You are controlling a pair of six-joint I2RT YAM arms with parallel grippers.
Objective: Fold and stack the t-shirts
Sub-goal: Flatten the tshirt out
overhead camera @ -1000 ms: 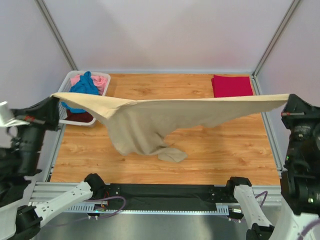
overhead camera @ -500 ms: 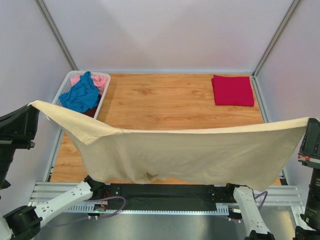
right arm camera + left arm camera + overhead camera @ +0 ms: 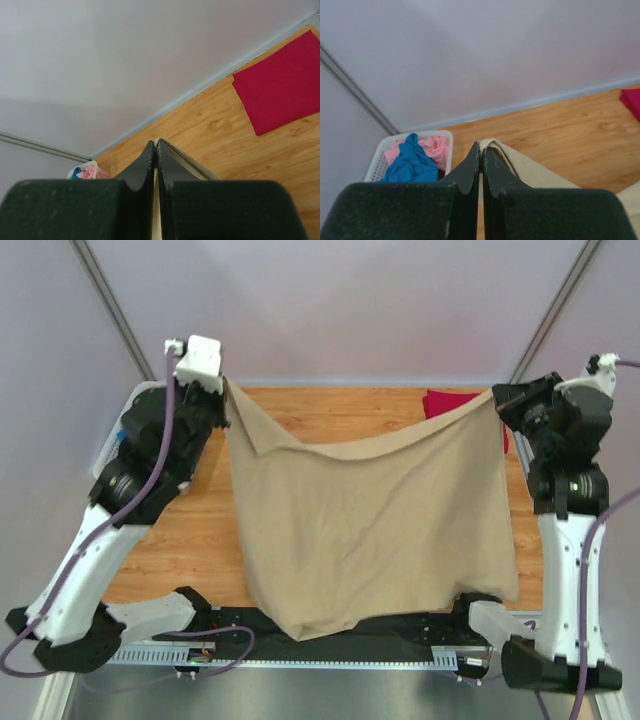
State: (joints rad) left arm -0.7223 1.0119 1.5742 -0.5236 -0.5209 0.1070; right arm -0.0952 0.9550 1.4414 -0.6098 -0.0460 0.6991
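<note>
Moved: tan shirt (image 3: 370,520) swung back, now hanging spread.
Claws: left claw (image 3: 481,146), right claw (image 3: 155,144) – each pinching a corner.
Done: red shirt (image 3: 280,80) folded – others wait in basket (image 3: 376,162).

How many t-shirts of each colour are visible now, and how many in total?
tan t-shirt: 1
red t-shirt: 1
blue t-shirt: 1
pink t-shirt: 1
Total: 4

Both arms stand raised, stretched toward the tabletop's far corners: left arm (image 3: 150,465) on the left, right arm (image 3: 565,490) on the right. Left gripper (image 3: 225,386) and right gripper (image 3: 496,398) are each clamped tight on a corner of the tan t-shirt (image 3: 370,520).
</note>
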